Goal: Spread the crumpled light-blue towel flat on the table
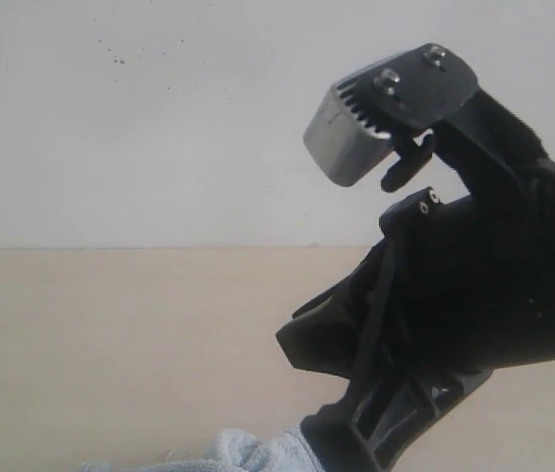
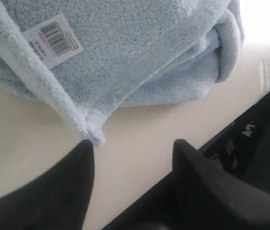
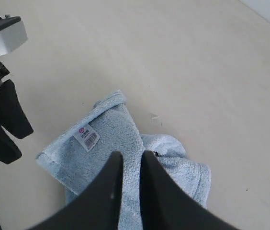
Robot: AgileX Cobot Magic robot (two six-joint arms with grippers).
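The light-blue towel (image 3: 77, 158) lies bunched and folded on the beige table (image 3: 173, 57), its white barcode label (image 3: 88, 135) facing up. My right gripper (image 3: 131, 155) hangs well above the towel's middle, open by only a narrow gap with nothing in it. My left gripper (image 2: 132, 148) sits low over the table, open and empty. A hemmed corner of the towel (image 2: 93, 134) lies just off one of its fingertips (image 2: 84, 149). In the exterior view only a small piece of the towel (image 1: 238, 450) shows at the lower edge.
A black arm (image 1: 455, 295) carrying a silver camera (image 1: 351, 138) fills the right of the exterior view and hides the table behind it. A white wall (image 1: 159, 118) rises behind the table (image 1: 110, 334). The left arm's silver camera (image 3: 3, 36) stands beside the towel.
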